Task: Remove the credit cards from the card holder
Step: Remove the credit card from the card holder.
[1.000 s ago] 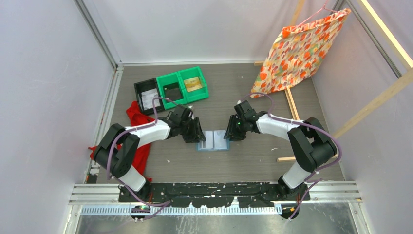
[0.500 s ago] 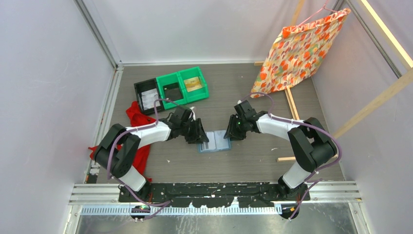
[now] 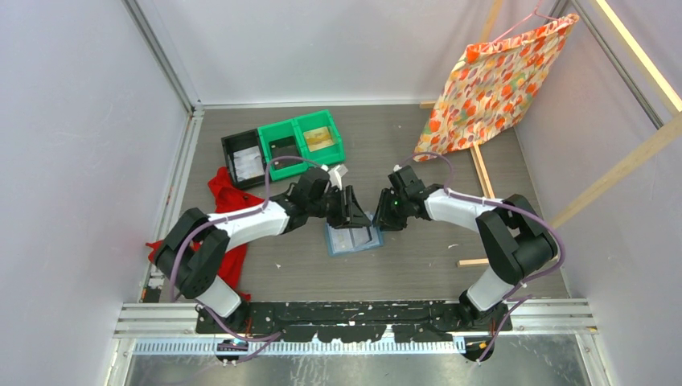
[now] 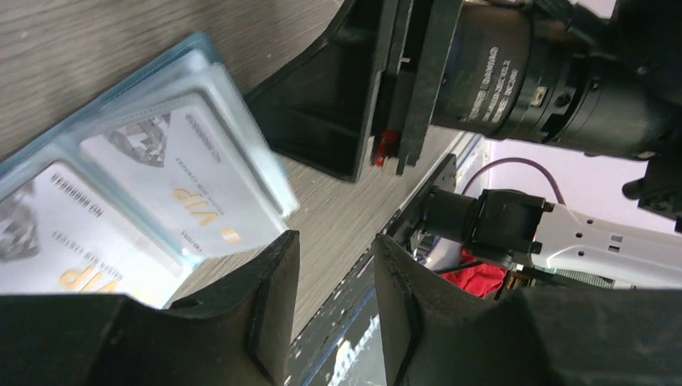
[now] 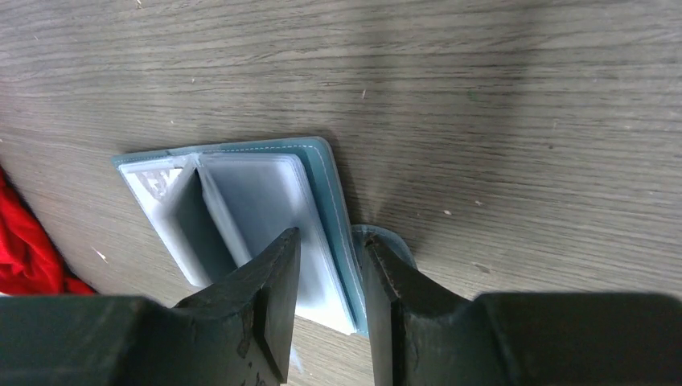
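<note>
The small light-blue bifold card holder (image 3: 352,237) lay open on the grey wood-grain worktop (image 3: 418,257), its far-right corner nipped by the right pincer (image 5: 328,265) to steady it, while the left pincer (image 4: 331,265), narrowly parted and empty, stood at its pale grey cards (image 4: 193,189).

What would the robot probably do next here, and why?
Probably close the left gripper on the protruding pale card. Its jaws are open at that card's edge, while the right gripper straddles the card holder, seemingly steadying it.

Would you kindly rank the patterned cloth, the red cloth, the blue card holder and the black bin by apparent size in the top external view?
1. Patterned cloth, though it hangs nearer the camera.
2. Red cloth, partly hidden by the left arm.
3. Black bin and card holder look alike; unranked.
</note>
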You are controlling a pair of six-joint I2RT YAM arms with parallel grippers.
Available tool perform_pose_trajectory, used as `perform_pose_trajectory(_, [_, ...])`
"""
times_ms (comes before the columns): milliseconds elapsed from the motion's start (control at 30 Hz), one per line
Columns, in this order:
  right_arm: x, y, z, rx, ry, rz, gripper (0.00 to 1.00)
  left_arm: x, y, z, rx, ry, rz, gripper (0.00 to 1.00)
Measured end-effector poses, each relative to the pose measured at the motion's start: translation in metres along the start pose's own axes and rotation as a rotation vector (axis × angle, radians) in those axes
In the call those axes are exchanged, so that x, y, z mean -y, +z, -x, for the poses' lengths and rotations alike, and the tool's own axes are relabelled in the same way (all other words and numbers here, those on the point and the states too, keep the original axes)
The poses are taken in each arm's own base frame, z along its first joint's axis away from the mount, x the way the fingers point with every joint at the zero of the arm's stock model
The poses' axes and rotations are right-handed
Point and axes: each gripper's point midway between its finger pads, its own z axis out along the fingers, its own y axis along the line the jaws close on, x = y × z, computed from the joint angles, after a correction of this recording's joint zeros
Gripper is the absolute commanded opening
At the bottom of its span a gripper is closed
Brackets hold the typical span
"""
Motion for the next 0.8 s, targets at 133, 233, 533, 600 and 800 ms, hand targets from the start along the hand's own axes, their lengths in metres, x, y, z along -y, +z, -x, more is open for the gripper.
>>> perform_pose_trajectory(133, [0.0, 0.0, 0.0, 0.005, -0.001, 0.002, 0.4, 0.007, 0.013, 0.003, -0.015, 0.001, -0.03, 0.41])
perform_pose_trajectory(233, [0.002, -0.002, -0.001, 0.01, -0.001, 0.001, 0.4, 0.001, 0.02, 0.002, -0.029, -0.011, -0.022, 0.41])
perform_pose_trajectory(533, [0.018, -0.014, -0.001, 0.025, 0.01, -0.056, 0.52, -0.005, 0.019, 0.001, -0.024, -0.021, 0.01, 0.4])
perform_pose_trajectory(600, [0.025, -0.021, 0.002, 0.041, 0.013, -0.079, 0.53, -0.005, 0.015, 0.004, -0.011, -0.022, 0.022, 0.4])
perform_pose_trajectory(800, [0.038, -0.052, 0.019, 0.124, 0.02, -0.117, 0.53, -0.015, 0.006, 0.009, 0.025, -0.043, 0.069, 0.4])
